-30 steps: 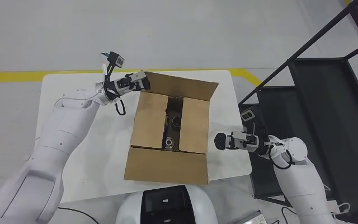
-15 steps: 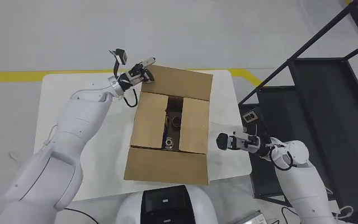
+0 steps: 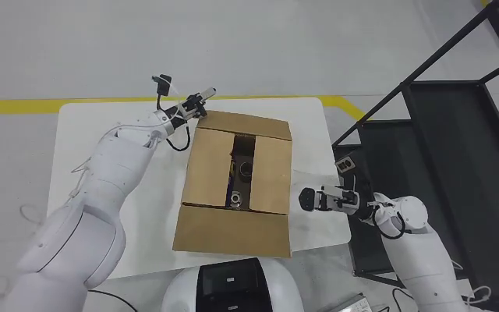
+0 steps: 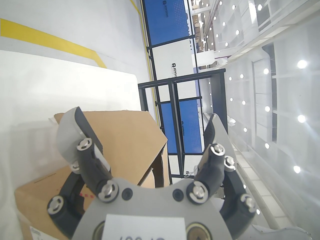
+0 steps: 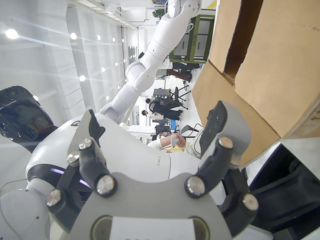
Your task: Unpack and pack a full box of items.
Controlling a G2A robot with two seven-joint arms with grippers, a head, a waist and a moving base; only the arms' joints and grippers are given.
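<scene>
The box (image 3: pixel 209 168) is only half opened: end flaps out, side flaps nearly shut, items (image 3: pixel 241 181) inside, seemingly none unpacked. Left tool (image 3: pixel 201 100) and right tool (image 3: pixel 307 197) gape empty.

Overhead looks down — wrist views, close in, share the box (image 3: pixel 209 168).

Big industrial hall or robotics lab, grey floor (image 3: pixel 273 47), yellow line (image 3: pixel 78 103) at 12 o'clock, black metal rack (image 3: pixel 448 125) at 3 o'clock, blue partition panels (image 4: pixel 165 13), rows of ceiling lights (image 4: pixel 302 64), office chairs (image 5: pixel 178 95)
</scene>
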